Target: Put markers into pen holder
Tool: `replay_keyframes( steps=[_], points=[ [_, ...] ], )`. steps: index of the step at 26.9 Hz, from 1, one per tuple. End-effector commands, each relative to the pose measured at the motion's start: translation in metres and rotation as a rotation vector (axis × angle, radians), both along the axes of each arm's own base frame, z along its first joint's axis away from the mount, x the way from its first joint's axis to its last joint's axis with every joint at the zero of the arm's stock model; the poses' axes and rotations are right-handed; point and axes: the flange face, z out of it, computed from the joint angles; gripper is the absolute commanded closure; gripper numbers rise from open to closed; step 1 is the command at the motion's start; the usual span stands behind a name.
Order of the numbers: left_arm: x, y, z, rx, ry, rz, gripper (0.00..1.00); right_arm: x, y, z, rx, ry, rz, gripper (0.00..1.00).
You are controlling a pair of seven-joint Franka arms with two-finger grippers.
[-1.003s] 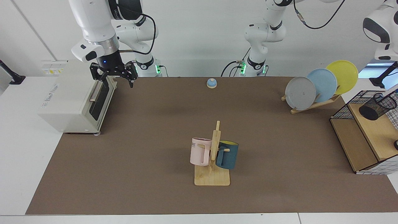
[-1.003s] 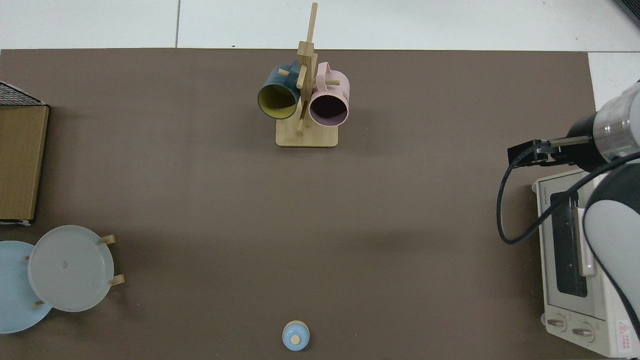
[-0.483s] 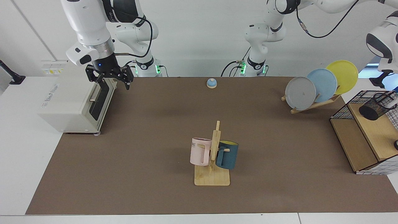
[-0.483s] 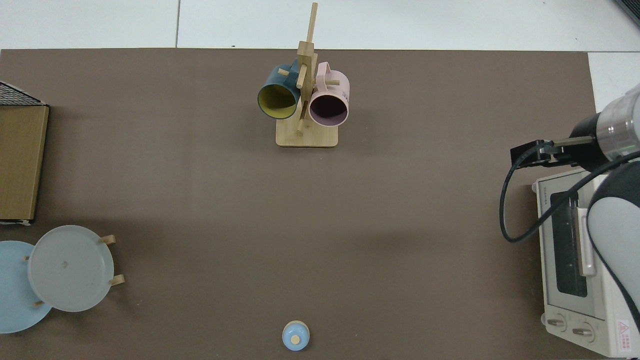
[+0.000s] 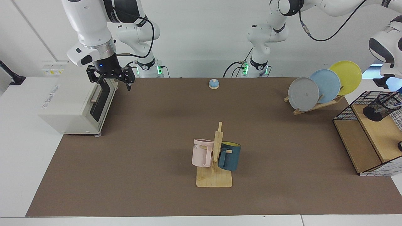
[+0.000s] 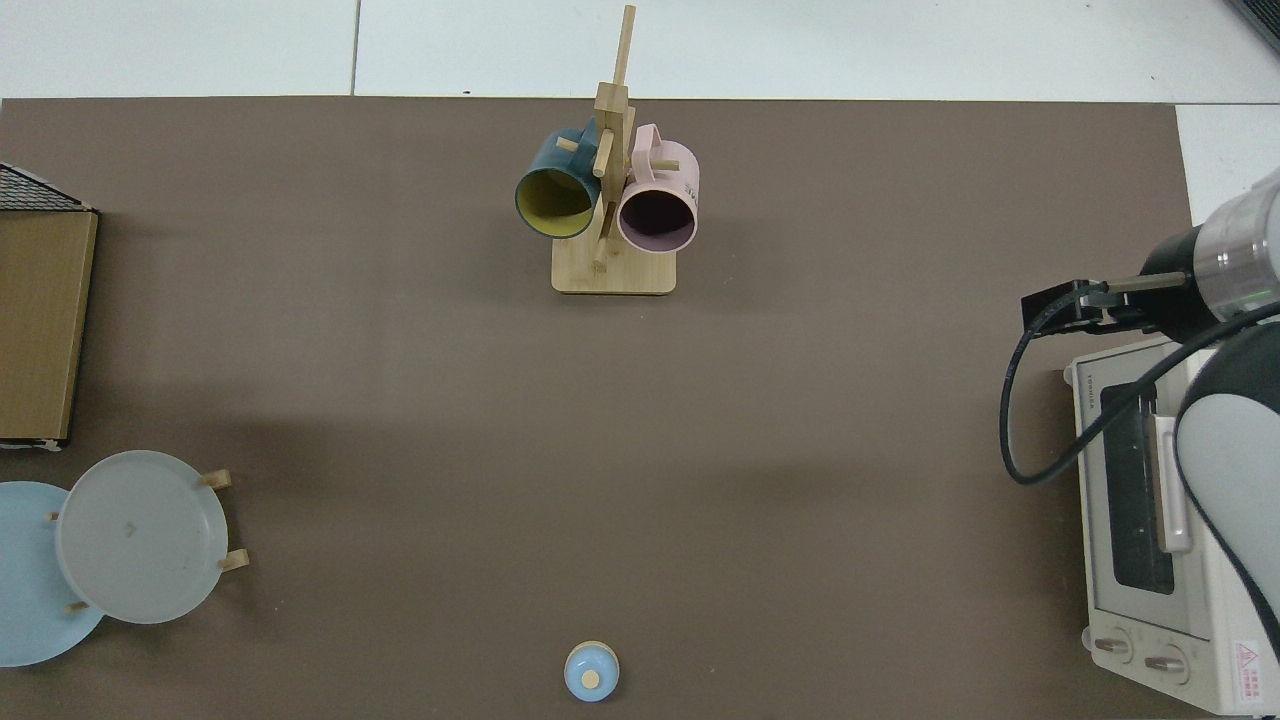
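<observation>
The pen holder point(image 5: 381, 107) lies tilted on the upper wooden board of the wire-grid shelf point(image 5: 367, 138) at the tabletop's point(image 5: 157, 131) edge, mouth toward the frame's border. A pale tip at that mouth may be the marker; it cannot be told for sure. The left claw is out of view past that border. The right claw point(image 5: 110, 78) hangs above the toaster oven point(image 5: 75, 103), fingers spread wide and empty. A marker is likely light, stiff and smooth, best pinched mid-barrel.
</observation>
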Motion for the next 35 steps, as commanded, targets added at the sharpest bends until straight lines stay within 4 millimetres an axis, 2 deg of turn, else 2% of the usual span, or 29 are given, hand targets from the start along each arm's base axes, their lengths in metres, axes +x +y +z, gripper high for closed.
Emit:
replay_keyframes(
  steps=[1, 5, 7, 9, 14, 16, 20, 29, 33, 35],
  points=[
    [0.005, -0.054, -0.001, -0.120, -0.088, 0.150, 0.00, -0.004, -0.003, 0.001, 0.010, 0.015, 0.019, 0.00],
    [-0.001, -0.073, -0.011, -0.223, -0.174, 0.361, 0.00, -0.003, -0.002, 0.001, 0.012, 0.014, 0.022, 0.00],
    [0.003, -0.101, -0.013, -0.231, -0.195, 0.407, 0.00, -0.004, 0.000, 0.001, 0.026, 0.013, 0.024, 0.00],
    [0.005, -0.115, -0.016, -0.239, -0.222, 0.460, 0.00, -0.004, 0.000, 0.001, 0.030, 0.014, 0.021, 0.00],
    [-0.001, -0.140, -0.036, -0.382, -0.266, 0.674, 0.00, -0.002, -0.016, 0.000, 0.032, 0.013, -0.009, 0.00],
    [-0.001, -0.160, -0.045, -0.406, -0.273, 0.755, 0.00, -0.001, -0.019, 0.001, 0.032, 0.012, -0.013, 0.00],
    [0.001, -0.191, -0.045, -0.421, -0.290, 0.857, 0.00, -0.001, -0.021, 0.001, 0.032, 0.012, -0.016, 0.00],
    [-0.013, -0.235, -0.010, -0.448, -0.384, 1.076, 0.00, -0.002, -0.021, 0.001, 0.032, 0.010, -0.016, 0.00],
    [-0.027, -0.238, 0.015, -0.455, -0.420, 1.109, 0.00, -0.001, -0.021, 0.000, 0.032, 0.013, -0.016, 0.00],
    [-0.035, -0.232, 0.030, -0.462, -0.438, 1.114, 0.00, -0.001, -0.021, 0.000, 0.032, 0.013, -0.016, 0.00]
  ],
)
